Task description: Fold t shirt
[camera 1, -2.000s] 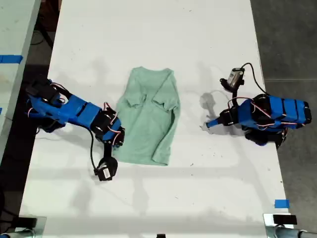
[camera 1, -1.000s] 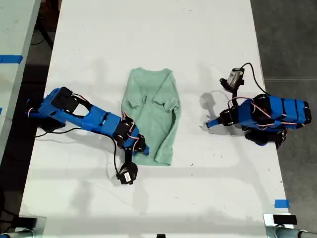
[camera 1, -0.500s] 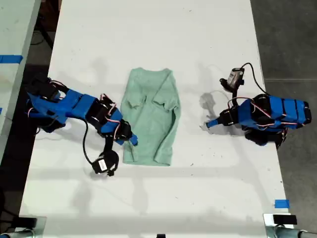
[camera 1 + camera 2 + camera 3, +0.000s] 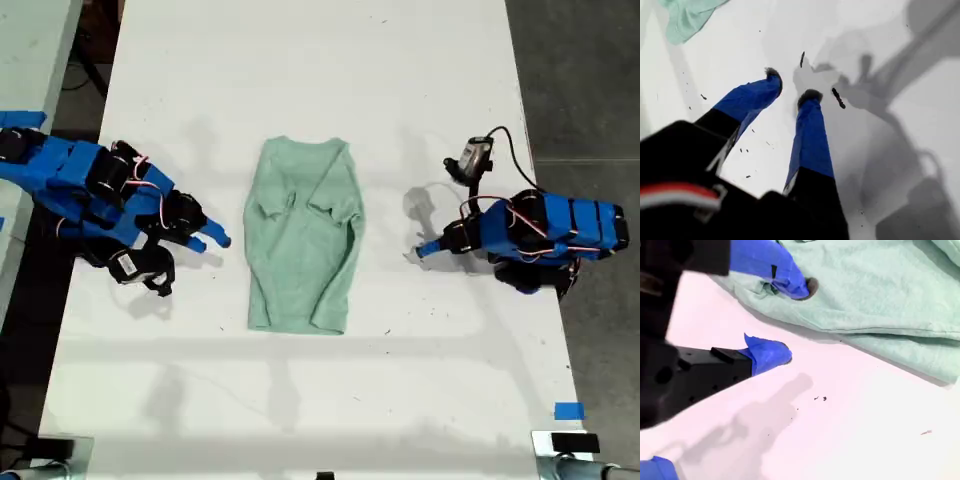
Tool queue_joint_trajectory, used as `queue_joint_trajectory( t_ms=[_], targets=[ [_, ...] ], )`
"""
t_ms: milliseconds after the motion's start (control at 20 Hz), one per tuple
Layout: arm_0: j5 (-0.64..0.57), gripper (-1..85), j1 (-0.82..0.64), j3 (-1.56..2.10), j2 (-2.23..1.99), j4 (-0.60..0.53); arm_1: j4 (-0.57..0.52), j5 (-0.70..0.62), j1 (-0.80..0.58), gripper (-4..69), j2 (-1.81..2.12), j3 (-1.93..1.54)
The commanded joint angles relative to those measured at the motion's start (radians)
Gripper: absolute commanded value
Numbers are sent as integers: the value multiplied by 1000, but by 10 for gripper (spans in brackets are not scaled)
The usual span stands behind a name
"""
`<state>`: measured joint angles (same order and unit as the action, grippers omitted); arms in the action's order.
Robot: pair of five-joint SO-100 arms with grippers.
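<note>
Back toward the exterior view's left has gone my second end effector (image 4: 212,236), off the cloth's lower hem where it was half a second ago. On the white desk (image 4: 300,80) the t shirt (image 4: 300,240) lies flat near the middle, both sides folded inward into a narrow strip, with its collar toward the exterior view's top. My second end effector now sits just beside the shirt's edge on the exterior view's left, jaws spread moderately and gripping nothing. My first end effector (image 4: 420,250), at the exterior view's right and well apart from the shirt, has its jaws narrowly parted above bare desk and is empty.
</note>
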<state>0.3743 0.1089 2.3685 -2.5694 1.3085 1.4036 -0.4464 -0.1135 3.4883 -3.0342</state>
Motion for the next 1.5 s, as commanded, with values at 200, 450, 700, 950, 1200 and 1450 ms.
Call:
queue_joint_trajectory(
  t_ms=[200, 450, 700, 950, 1200, 1450],
  targets=[
    [2, 145, -18, 393, -408, -204, -23, -11, -12, 107, 12, -60],
    [-35, 131, -23, 515, -449, -301, -23, -8, -12, 105, 12, -60],
    [-98, 100, -86, 683, -716, -281, -23, -6, -12, 103, 12, -60],
    [-163, 65, -147, 850, -954, -298, -23, -6, -12, 103, 11, -60],
    [-163, 59, -150, 850, -954, -296, -23, -5, -11, 102, 11, -60],
    [-167, 49, -144, 851, -954, -295, -23, -5, -9, 99, 11, -60]
  ],
)
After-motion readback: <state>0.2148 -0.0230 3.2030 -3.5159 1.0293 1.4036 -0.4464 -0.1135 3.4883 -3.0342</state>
